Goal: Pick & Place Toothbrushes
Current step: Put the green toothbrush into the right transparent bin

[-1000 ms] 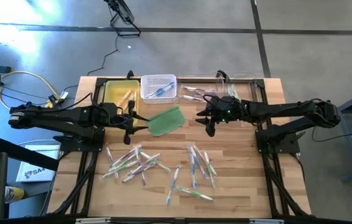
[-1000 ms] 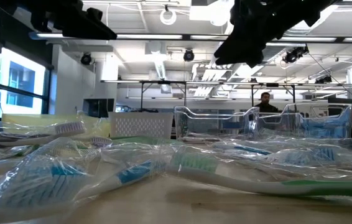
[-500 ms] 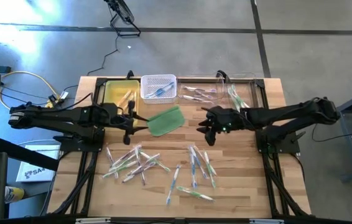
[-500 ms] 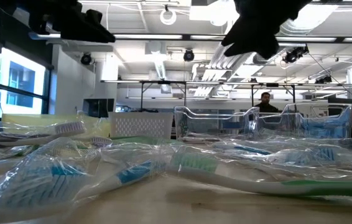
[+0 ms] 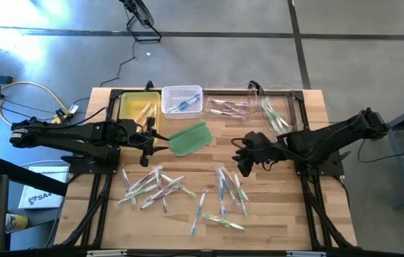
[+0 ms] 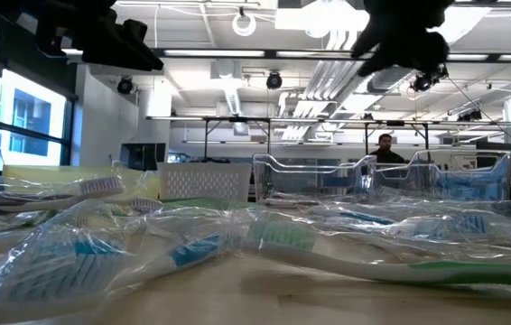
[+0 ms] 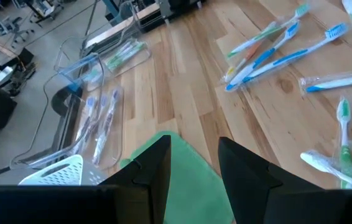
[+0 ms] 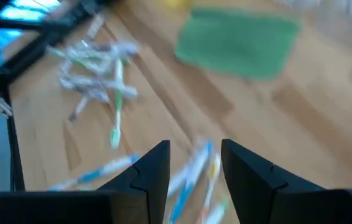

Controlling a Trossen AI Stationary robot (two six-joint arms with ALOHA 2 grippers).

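Right hand [image 5: 243, 165] open, empty, above table [image 5: 316, 214] | toothbrushes [image 5: 228, 187] lie loose just beyond its fingertips, long axes roughly along its reach | nearer than left hand [image 5: 147, 145], open over green pad [image 5: 189, 138], waiting.

Most toothbrushes [image 5: 180, 189] lie loose and flat on the desk [image 5: 316, 221] in two scatters: a crisscrossed heap toward the left front and a looser spread at centre front. They are slim, with green, blue and white handles, many in clear shiny wrappers. A few more lie along the back edge.
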